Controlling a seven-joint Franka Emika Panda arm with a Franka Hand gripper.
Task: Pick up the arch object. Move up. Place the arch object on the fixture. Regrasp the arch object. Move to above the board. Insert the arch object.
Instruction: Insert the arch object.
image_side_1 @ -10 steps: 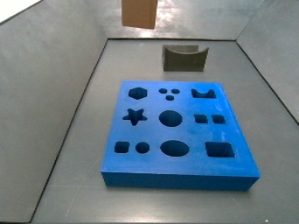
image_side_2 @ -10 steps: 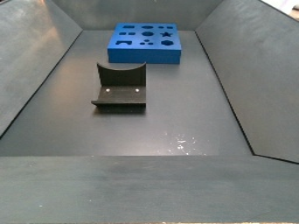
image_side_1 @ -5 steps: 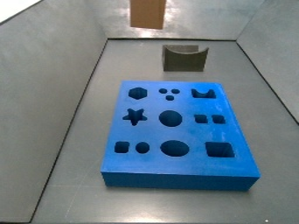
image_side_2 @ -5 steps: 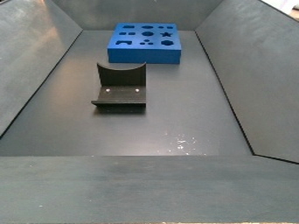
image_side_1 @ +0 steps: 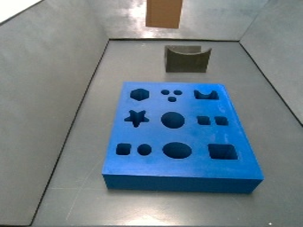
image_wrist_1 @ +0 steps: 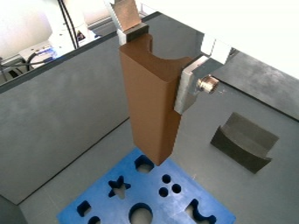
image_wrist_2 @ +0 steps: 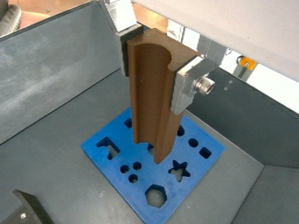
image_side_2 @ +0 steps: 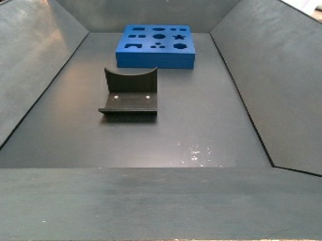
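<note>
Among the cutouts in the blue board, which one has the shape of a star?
The star cutout in the board, left of the central round hole; it alone has points. The gripper holds the arch object above.

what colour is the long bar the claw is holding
Reddish-brown; the arch object shows best in a wrist view, clamped in the claw.

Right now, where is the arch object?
The arch object hangs upright in the gripper, clamped between its jaws high above the board; in a side view only its lower end shows at the top edge.
</note>
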